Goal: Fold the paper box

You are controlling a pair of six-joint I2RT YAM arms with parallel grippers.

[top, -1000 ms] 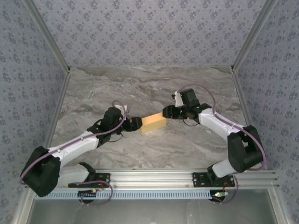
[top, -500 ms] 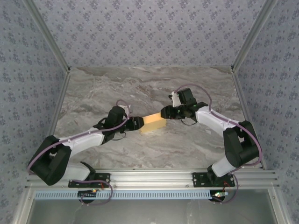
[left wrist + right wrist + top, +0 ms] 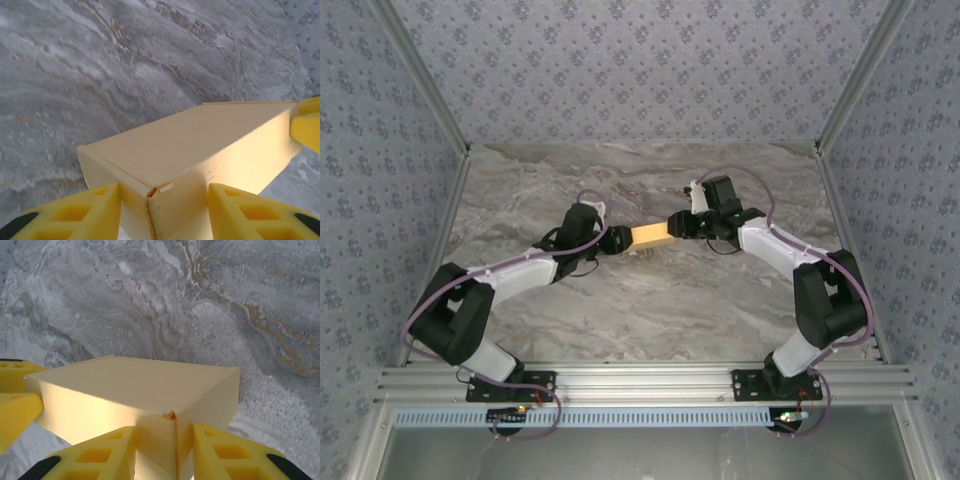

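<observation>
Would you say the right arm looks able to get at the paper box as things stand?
Yes, it seems so: the right gripper sits around one end of the paper box, and the left gripper holds the opposite end, clear of it.

End of paper box point(image 3: 200, 145) between left gripper point(image 3: 162, 202) fingers point(image 3: 85, 212); table point(image 3: 100, 60) beneath

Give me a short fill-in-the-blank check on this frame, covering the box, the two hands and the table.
1. The left hand and the right hand each clamp one ___ of the paper box.
2. The paper box is pale ___ in colour.
3. The table has a grey ___ pattern.

Missing words: end; yellow; marble
</observation>
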